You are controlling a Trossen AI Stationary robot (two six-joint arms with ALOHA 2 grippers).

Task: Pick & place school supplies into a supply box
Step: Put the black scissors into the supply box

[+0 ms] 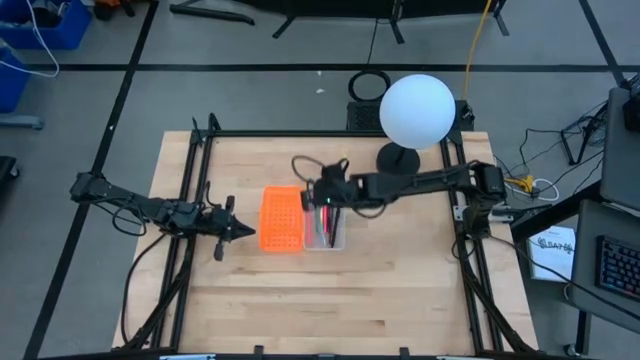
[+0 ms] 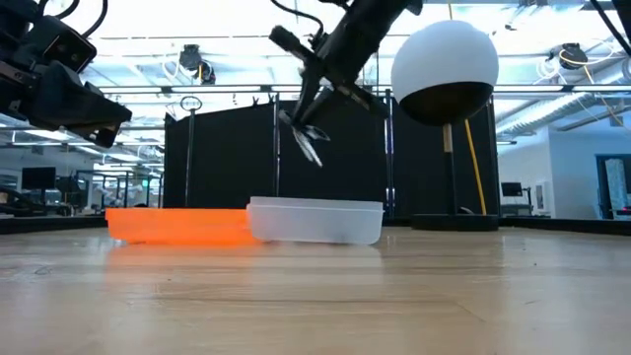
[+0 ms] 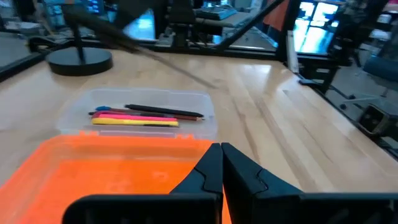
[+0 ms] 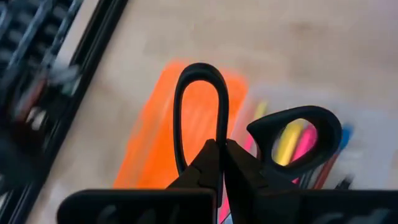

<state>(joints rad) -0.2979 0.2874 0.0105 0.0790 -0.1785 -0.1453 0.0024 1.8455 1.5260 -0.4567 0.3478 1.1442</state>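
Observation:
My right gripper (image 1: 325, 196) hangs over the clear supply box (image 1: 325, 228), shut on the small scissors (image 4: 261, 134), whose two dark handle loops show past its fingers. In the low view the scissors (image 2: 310, 141) are in the air above the box (image 2: 315, 220). Several pens and pencils (image 3: 143, 116), black, pink, yellow and blue, lie flat in the box. My left gripper (image 3: 221, 167) is shut and holds nothing. It hovers at the left side of the orange perforated piece (image 1: 282, 219), which lies against the box's left side. My right gripper pinches the scissors between its two fingers at the handles, where the long loop's inner side (image 4: 219, 134) meets the round loop (image 4: 311, 134). The fingers slant down from the table's right. The scissors are lifted clear above the box; their blades are hidden in the wrist view.
A lamp with a white globe (image 1: 418, 110) on a black round base (image 1: 398, 158) stands at the far side, right of the box. Black frame rails (image 1: 196, 180) run along the table's left and right edges. Bare wood (image 1: 340, 300) lies on the near side.

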